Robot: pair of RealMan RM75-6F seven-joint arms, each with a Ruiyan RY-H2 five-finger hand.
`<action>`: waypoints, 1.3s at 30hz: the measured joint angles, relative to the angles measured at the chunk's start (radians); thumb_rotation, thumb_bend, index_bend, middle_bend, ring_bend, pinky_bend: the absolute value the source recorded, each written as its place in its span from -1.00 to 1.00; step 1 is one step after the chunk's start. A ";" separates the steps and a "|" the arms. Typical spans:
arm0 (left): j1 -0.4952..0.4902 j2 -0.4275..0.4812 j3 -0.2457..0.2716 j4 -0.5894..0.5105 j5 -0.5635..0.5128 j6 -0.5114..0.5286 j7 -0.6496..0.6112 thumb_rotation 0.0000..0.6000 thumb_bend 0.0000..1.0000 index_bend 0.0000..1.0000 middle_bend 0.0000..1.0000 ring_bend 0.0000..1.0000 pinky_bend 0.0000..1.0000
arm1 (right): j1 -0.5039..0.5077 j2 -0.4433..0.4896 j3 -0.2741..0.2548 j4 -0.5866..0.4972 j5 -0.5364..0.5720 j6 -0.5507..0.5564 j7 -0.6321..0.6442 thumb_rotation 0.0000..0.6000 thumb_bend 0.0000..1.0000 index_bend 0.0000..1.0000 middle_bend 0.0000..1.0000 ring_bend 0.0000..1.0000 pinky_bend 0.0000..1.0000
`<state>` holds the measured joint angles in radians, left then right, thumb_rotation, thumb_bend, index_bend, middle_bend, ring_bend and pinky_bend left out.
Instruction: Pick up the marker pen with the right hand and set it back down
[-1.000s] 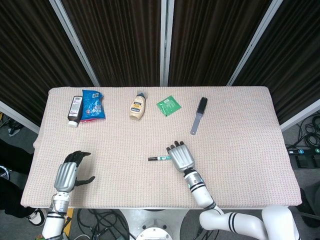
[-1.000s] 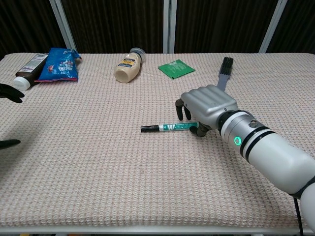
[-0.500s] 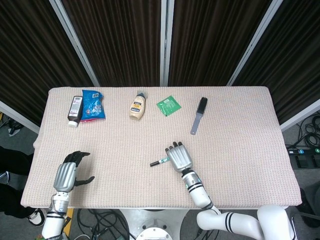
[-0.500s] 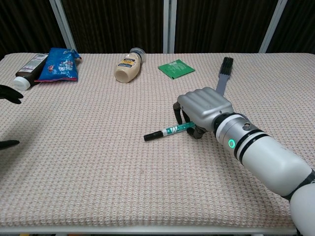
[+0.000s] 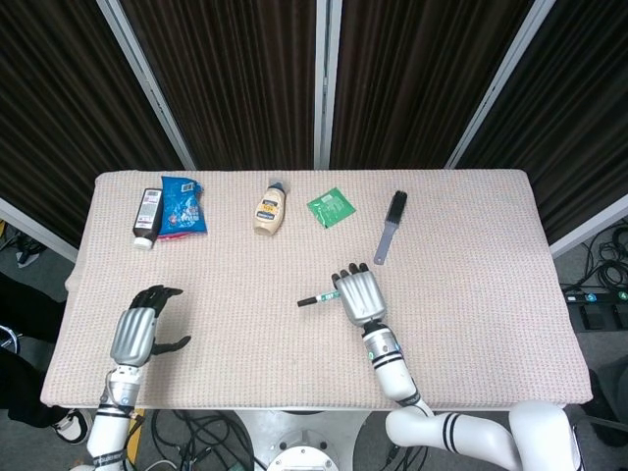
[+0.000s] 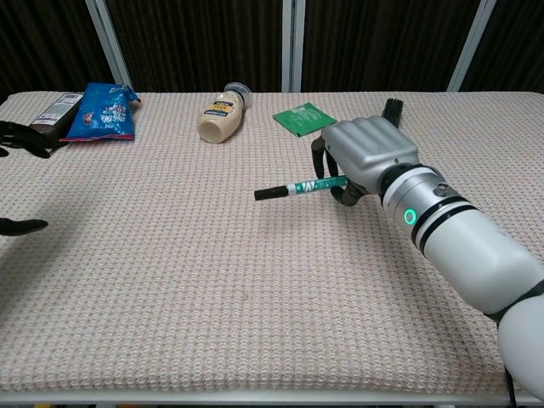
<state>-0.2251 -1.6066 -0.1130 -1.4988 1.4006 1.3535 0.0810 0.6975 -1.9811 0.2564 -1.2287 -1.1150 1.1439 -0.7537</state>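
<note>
A green-banded marker pen (image 6: 299, 187) with a black cap is held clear of the cloth, almost level, its cap pointing left. My right hand (image 6: 365, 157) grips its right end, fingers curled round the barrel. The head view shows the marker pen (image 5: 316, 299) sticking out left of my right hand (image 5: 360, 295) near the table's middle. At the front left my left hand (image 5: 138, 332) hovers with fingers apart and nothing in it; only the fingertips (image 6: 15, 136) show in the chest view.
Along the far edge lie a dark bottle (image 5: 147, 216), a blue snack bag (image 5: 183, 205), a mayonnaise bottle (image 5: 269, 207), a green packet (image 5: 332, 207) and a black brush (image 5: 390, 227). The woven beige table cloth (image 5: 471, 294) covers the table.
My right hand has closed on the marker pen and lifted it off the cloth, moving up and slightly away. My left hand has risen a little.
</note>
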 measured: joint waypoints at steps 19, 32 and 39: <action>-0.245 -0.089 -0.196 -0.048 -0.110 -0.100 0.364 1.00 -0.56 -0.33 -0.30 -0.42 -0.29 | 0.123 -0.145 0.184 0.066 0.031 0.144 -0.062 1.00 -0.35 0.17 0.11 -0.39 -0.37; -0.374 -0.245 -0.261 0.056 -0.170 -0.013 0.631 1.00 -0.52 -0.25 -0.23 -0.35 -0.20 | 0.208 -0.257 0.246 0.184 0.043 0.183 -0.052 1.00 -0.35 0.18 0.11 -0.39 -0.42; -0.422 -0.283 -0.263 0.105 -0.206 -0.042 0.655 1.00 -0.51 -0.22 -0.20 -0.33 -0.19 | 0.246 -0.286 0.270 0.226 0.050 0.176 -0.036 1.00 -0.35 0.18 0.12 -0.38 -0.42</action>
<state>-0.6472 -1.8892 -0.3764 -1.3943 1.1945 1.3118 0.7360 0.9430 -2.2673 0.5266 -1.0026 -1.0652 1.3204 -0.7897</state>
